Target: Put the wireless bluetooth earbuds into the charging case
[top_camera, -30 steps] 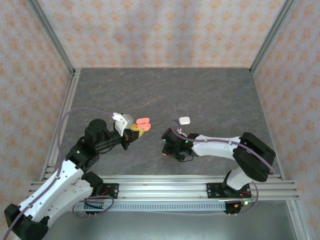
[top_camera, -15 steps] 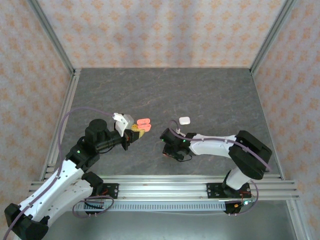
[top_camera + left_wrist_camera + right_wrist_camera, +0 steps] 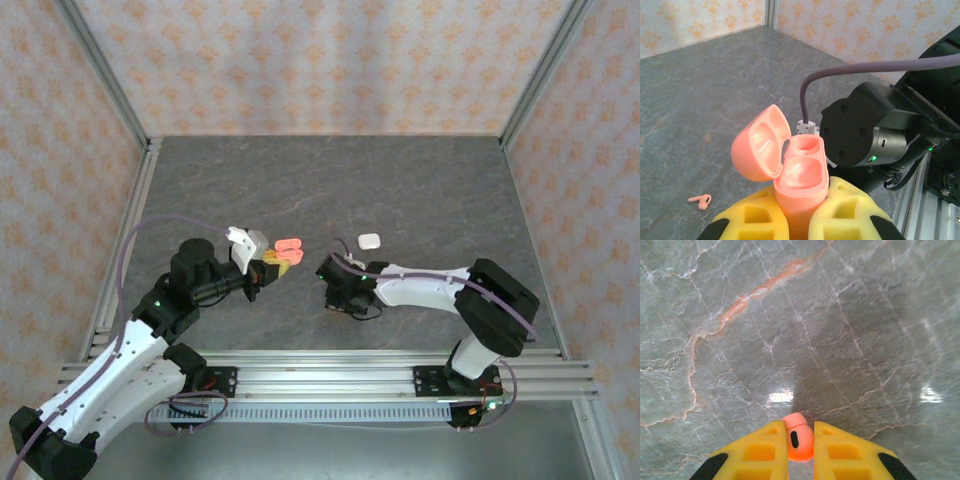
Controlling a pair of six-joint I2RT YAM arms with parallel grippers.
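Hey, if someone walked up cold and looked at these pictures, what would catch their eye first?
Likely the open pink case, lid flipped back and pockets looking empty, pinched upright in the left tool. Next, the tiny pink earbud clamped in the right tool over the grey table. A small white case sits farther back.
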